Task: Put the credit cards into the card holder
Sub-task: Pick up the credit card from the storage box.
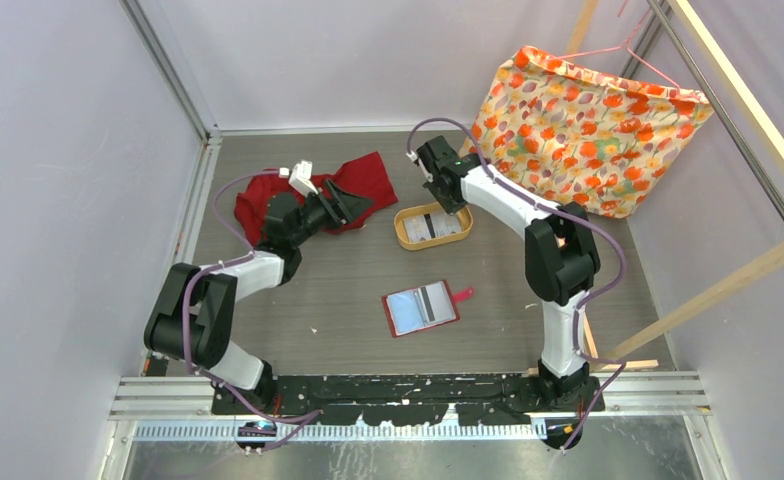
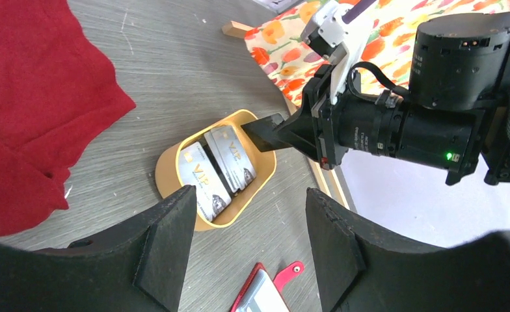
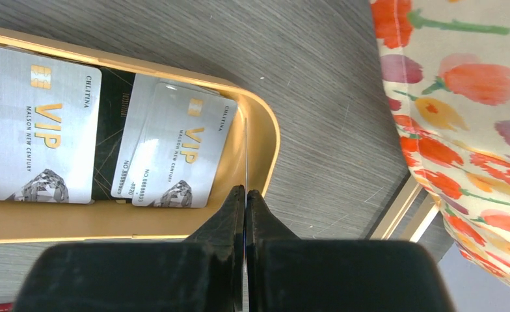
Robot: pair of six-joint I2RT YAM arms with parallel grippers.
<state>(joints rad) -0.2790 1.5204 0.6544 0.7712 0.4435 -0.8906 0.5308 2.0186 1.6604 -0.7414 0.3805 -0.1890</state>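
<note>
Several silver VIP credit cards (image 3: 174, 153) lie in an oval tan tray (image 3: 268, 130) at the table's back middle (image 1: 405, 232). My right gripper (image 3: 246, 194) reaches into the tray's right end, shut on one credit card (image 3: 246, 149) that stands on edge and shows only as a thin line between the fingers. In the top view the right gripper (image 1: 451, 206) is over the tray. The red card holder (image 1: 421, 307) lies open at the table's middle, snap tab to the right, a card in its clear pocket. My left gripper (image 2: 249, 195) hangs open and holds nothing, left of the tray (image 1: 353, 205).
A red cloth (image 1: 363, 175) lies bunched at the back left under the left arm. A flowered fabric (image 1: 588, 130) hangs on a wooden frame at the back right, close behind the right arm. Grey walls close in the table's sides.
</note>
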